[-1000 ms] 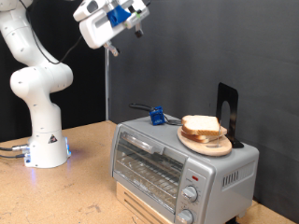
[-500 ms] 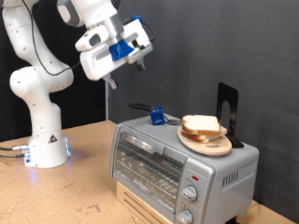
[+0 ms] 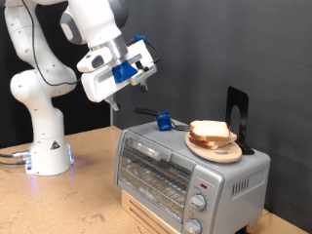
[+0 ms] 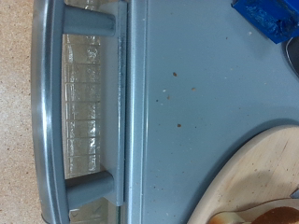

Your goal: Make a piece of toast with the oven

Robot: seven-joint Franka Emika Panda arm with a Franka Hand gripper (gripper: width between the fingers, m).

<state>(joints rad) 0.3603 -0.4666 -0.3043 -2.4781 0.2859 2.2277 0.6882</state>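
1. The toast (image 3: 209, 130) is seen on top of a small stack of slices, resting on a round wooden board (image 3: 216, 150) that sits on the roof of the oven (image 3: 185, 171), towards the exterior view's right.
2. The oven door (image 3: 151, 168) is shut; its bar handle (image 4: 123, 98) is shown in the wrist view along the upper front edge, with the wire rack visible through the glass.
3. A small blue object (image 3: 164, 122) is seen on the oven roof, just beside the board, and a black stand (image 3: 238, 119) is placed behind the board.
4. The gripper (image 3: 139, 71) is held in the air above the oven's left end in the exterior view, well apart from the toast and touching nothing.
5. Nothing is held between the fingers; they are set wide open.
6. The step in hand is judged to be an approach towards the oven top; it would be done well if the blue object were cleared and the handle or slice were met squarely.
7. The oven is carried on a wooden box (image 3: 146, 214) on the desk (image 3: 58, 205).
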